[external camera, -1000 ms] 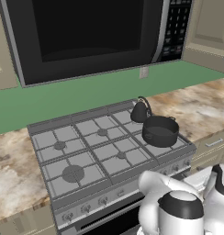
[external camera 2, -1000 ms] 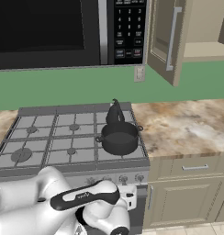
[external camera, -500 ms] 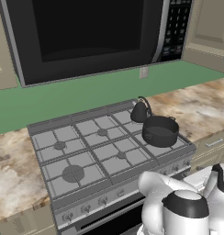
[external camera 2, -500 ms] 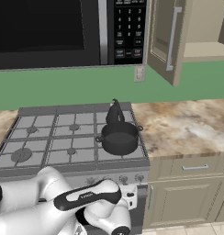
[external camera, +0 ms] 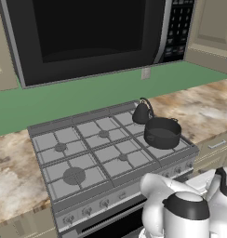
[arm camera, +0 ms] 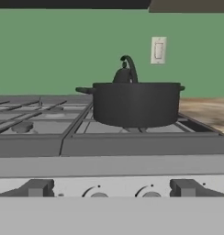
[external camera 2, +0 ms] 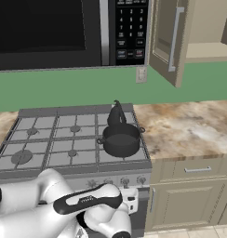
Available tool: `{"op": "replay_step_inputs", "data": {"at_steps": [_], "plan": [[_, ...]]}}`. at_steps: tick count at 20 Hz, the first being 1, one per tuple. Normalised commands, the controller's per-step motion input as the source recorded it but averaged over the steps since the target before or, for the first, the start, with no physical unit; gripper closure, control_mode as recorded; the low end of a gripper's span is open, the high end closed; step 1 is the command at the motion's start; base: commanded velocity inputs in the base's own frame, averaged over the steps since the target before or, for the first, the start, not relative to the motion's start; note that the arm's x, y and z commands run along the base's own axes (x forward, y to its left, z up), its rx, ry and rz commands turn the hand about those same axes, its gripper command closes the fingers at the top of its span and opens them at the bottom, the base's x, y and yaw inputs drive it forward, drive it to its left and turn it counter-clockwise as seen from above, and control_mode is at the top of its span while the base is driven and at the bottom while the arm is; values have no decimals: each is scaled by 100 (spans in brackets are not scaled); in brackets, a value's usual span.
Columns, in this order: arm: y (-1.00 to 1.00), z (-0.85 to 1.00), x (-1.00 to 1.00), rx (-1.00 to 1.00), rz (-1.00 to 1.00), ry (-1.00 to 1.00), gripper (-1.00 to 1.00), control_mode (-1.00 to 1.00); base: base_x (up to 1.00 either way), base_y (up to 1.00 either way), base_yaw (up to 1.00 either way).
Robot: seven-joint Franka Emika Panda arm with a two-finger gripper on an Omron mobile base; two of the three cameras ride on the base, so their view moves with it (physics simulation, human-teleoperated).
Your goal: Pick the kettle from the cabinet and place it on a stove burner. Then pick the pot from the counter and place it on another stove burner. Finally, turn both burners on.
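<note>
Nearest to us in the hand view stands the front panel of the range, with two round knobs on it. Our hand sits low in front of the stove; its fingertips are not shown clearly, but its jaws stand wide apart and nothing is held between them.

Just beyond the panel, on the front right burner grate point(external camera: 166, 148), we see the pot point(external camera: 162, 132), wide and dark, upright, with its loop handles out to the sides. Right behind it, on the rear right grate, stands the kettle point(external camera: 142, 112), upright with its arched handle rising over the pot's rim; whether the two touch we cannot tell.

To the right of the range runs the marbled counter point(external camera 2: 190, 125), with drawer fronts beneath it. Behind it is the green wall with a light switch plate point(external camera 2: 141, 74). Highest and farthest, the black microwave point(external camera: 92, 37) hangs over the stove, and beside it the cabinet point(external camera 2: 169, 42) has its door swung open, its long silver handle facing us.
</note>
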Motion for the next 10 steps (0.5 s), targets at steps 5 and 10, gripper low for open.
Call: {"op": "replay_step_inputs", "data": {"at_steps": [5, 10], "plan": [[7, -1, 12, 0, -4, 0, -100, -100, 0, 0, 0], [11, 0, 11, 0, -2, 0, -100, -100, 0, 0, 0]]}}
